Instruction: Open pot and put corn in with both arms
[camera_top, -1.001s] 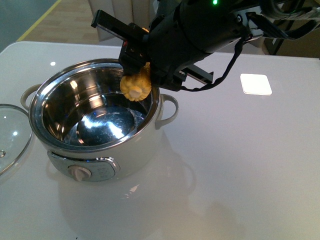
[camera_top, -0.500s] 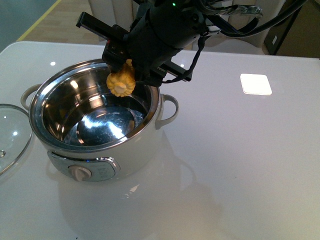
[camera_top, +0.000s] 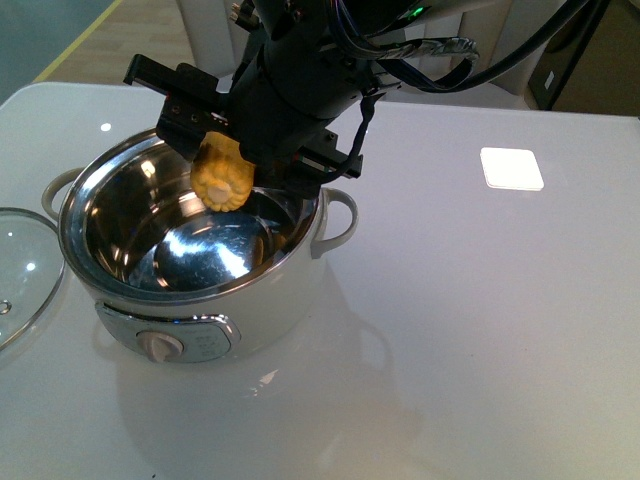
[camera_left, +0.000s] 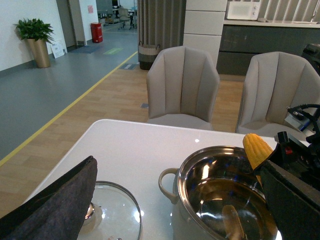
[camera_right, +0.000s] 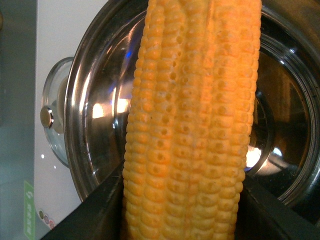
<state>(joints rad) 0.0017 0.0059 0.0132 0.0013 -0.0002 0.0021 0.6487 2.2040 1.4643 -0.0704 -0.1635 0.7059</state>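
Bench (camera_top: 480, 330) is white and shiny; chairs (camera_left: 182, 85) are seen behind. Yellow corn (camera_top: 222, 174) is pinched by right claw (camera_top: 228, 150) over open pot (camera_top: 190, 235); left claw is wide open.

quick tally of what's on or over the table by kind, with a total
pot: 1
glass lid: 1
corn: 1
Total: 3

No wording or number can be read anywhere. Beside the right gripper (camera_right: 182, 210), past the pot (camera_right: 90, 150), a green label (camera_right: 30, 207) lies on the floor, its print too small to read.
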